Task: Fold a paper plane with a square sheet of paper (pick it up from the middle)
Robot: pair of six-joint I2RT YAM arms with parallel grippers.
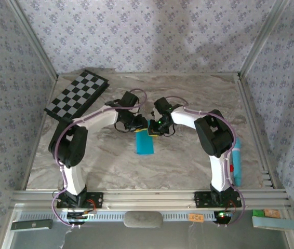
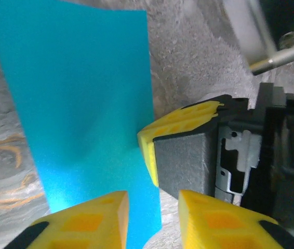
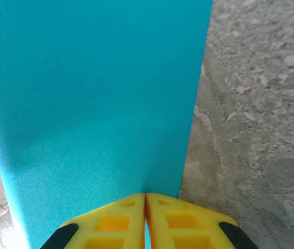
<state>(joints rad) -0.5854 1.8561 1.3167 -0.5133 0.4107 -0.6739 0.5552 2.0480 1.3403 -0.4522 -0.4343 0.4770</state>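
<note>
Yellow pads on your right gripper (image 3: pixel 145 199) are pressed flat together. A thin turquoise line runs down the seam between them, where the sheet of paper (image 3: pixel 95 93) shows beneath them as they press down near its right edge. From those fingertips the sheet spreads ahead and to their left. Its straight right edge starts just right of the fingertips, and grey marbled table (image 3: pixel 256 104) lies beyond that edge.

Your left gripper (image 2: pixel 152 207) has its two yellow fingers standing apart with nothing clamped. A corner of the sheet reaches into the gap between them, but you cannot tell from here whether either pad touches it. The rest of the sheet runs ahead and to the left of those fingers. Just ahead and to their right, the right gripper's yellow tip sits at the sheet's edge.

From above, both sets of fingers meet close together at the sheet's far end. The sheet is a turquoise rectangle longer than it is wide, and it extends from them toward the arm bases.

Well to the right of your right fingers, a long pale teal bar (image 1: pixel 237 155) lies along the table's edge, with a small red block (image 1: pixel 233 169) just beside it. Far beyond and left of your left fingers sits the checkerboard (image 1: pixel 77 97).
</note>
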